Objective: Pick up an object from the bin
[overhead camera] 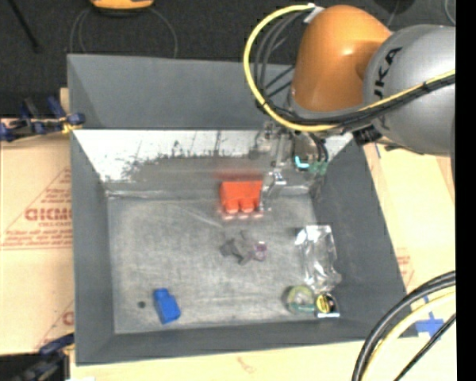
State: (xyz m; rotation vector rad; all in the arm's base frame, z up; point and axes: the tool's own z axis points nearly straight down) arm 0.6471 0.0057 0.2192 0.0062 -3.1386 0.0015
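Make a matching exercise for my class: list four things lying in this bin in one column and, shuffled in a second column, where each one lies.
Things
1. orange block
2. blue block
3. clear plastic bag
4. dark grey piece

Places in the bin, as the camera sees it
A. middle of the floor
B. lower-left corner
C. right side of the floor
D. against the far wall

Pairs: 1-D, 2-B, 3-C, 4-A
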